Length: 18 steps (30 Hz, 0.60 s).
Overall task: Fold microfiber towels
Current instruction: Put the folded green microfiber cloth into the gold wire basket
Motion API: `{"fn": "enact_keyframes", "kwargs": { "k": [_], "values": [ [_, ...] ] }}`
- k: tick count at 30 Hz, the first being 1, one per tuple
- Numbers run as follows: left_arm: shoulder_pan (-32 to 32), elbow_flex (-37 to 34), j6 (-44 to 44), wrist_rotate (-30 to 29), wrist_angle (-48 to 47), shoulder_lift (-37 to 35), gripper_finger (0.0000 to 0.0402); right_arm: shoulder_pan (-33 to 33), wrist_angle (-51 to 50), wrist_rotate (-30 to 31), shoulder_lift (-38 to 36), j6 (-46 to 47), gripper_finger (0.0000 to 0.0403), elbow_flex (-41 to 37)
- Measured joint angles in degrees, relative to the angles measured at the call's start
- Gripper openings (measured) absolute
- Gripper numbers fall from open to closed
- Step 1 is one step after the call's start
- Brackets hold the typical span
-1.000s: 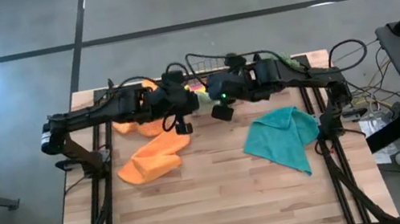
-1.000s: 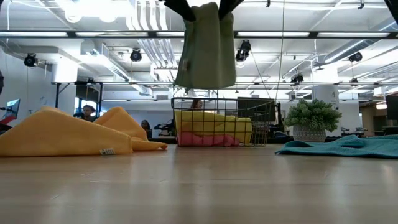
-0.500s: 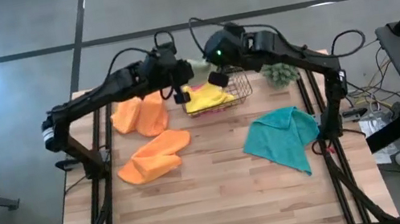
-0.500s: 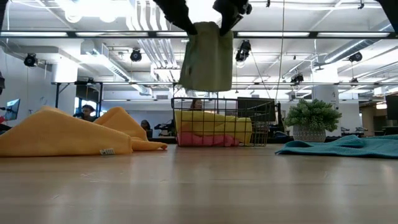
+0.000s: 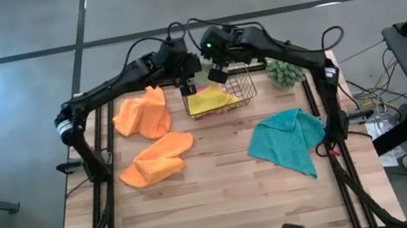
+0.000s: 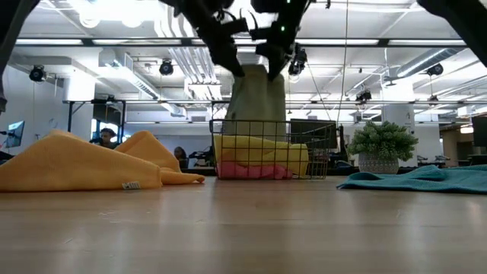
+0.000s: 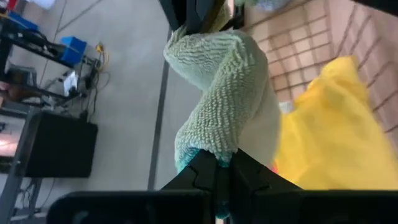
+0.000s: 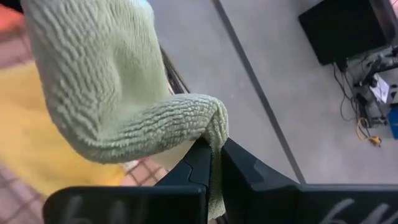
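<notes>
Light green towel (image 6: 257, 99), folded double and hanging between both grippers, has gone from high over the table's middle to the upper centre of the high view, where its lower edge now dips behind the rim of the wire basket (image 6: 304, 129); a second ago it hung clear above that rim. I read this as the folded cloth being put away on top of the yellow towel (image 5: 210, 101) and the pink one (image 6: 251, 172) already in the basket, so this piece looks nearly done. The left gripper (image 7: 216, 167) is clamped tight on one top corner, its jaws pressed together with pile bunched between them; the right gripper (image 8: 212, 160) pinches the other corner the same way. Neither touches the basket that I can see. Further out, two orange towels (image 5: 155, 159) lie crumpled at the left of the high view and a teal towel (image 5: 287, 140) at the right, all unfolded. A small plant (image 5: 284, 73) stands beside the basket, upper right.
</notes>
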Motion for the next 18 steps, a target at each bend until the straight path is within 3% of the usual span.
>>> {"fn": "enact_keyframes", "kwargs": {
  "k": [14,18],
  "values": [
    [4.40,0.20,2.81,-1.11,0.94,4.27,0.0001,-7.18,2.10,-0.39,5.68,-6.13,0.0012,-0.07],
    [4.37,0.09,2.49,-0.97,-2.75,4.05,0.0001,-7.66,0.41,-7.29,6.26,-5.89,0.0012,-0.31]
  ]
}}
